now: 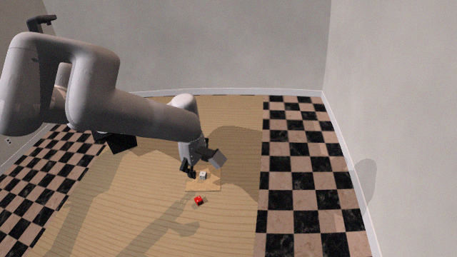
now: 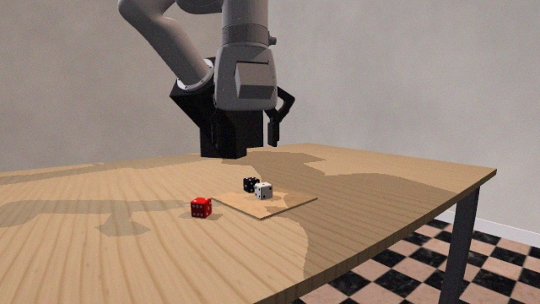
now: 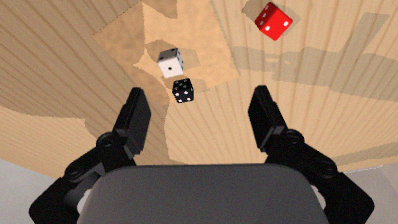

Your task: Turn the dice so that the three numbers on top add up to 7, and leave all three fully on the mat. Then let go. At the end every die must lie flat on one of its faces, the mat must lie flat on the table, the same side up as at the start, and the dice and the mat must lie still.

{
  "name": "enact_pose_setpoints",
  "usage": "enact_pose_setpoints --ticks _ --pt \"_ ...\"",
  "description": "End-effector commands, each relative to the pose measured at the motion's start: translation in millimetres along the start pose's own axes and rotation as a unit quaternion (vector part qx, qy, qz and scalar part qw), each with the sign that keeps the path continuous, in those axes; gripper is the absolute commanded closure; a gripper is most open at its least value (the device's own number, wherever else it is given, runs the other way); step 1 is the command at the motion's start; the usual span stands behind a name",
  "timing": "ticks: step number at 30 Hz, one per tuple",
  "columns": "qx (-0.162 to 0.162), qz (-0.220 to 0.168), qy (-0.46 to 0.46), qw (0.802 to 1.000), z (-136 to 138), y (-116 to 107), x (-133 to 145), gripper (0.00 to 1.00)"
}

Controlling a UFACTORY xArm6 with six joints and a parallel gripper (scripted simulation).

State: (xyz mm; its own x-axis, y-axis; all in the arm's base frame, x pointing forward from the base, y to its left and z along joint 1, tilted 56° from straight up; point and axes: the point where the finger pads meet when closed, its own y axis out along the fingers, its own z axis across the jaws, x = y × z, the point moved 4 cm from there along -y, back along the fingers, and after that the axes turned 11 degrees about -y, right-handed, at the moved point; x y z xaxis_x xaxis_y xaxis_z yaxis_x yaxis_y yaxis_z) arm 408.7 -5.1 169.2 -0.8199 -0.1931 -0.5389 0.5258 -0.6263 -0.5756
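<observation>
The white die (image 1: 203,175) (image 2: 263,191) (image 3: 171,63) lies flat on the wooden mat (image 1: 214,186) (image 2: 261,213) (image 3: 212,55); its top appears to show one pip. The black die (image 2: 251,184) (image 3: 183,91) is close beside it at the mat's edge, its top apparently four; whether it is fully on the mat cannot be told. The red die (image 1: 198,200) (image 2: 201,208) (image 3: 273,21) lies on the table off the mat, its top apparently two. My gripper (image 2: 244,141) (image 3: 199,99) is wide open and empty, above the table on the robot-base side of the dice.
The wooden table (image 1: 161,232) (image 2: 126,262) (image 3: 210,130) surrounds the mat. The black robot base (image 2: 236,131) stands at the far side in the exterior view. Arm shadows fall over the table and part of the mat.
</observation>
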Motion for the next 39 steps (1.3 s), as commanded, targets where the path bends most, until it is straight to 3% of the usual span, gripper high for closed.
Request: enact_pose_setpoints --ticks 1,11,12,39 --pt "-0.003 0.002 0.087 0.996 28 3 -6 0.0" --pt "0.0 0.008 0.254 0.967 84 5 -13 0.0" --pt "0.0 0.008 0.254 0.967 84 5 -13 0.58" --pt "0.0 0.008 0.254 0.967 84 5 -13 0.58"
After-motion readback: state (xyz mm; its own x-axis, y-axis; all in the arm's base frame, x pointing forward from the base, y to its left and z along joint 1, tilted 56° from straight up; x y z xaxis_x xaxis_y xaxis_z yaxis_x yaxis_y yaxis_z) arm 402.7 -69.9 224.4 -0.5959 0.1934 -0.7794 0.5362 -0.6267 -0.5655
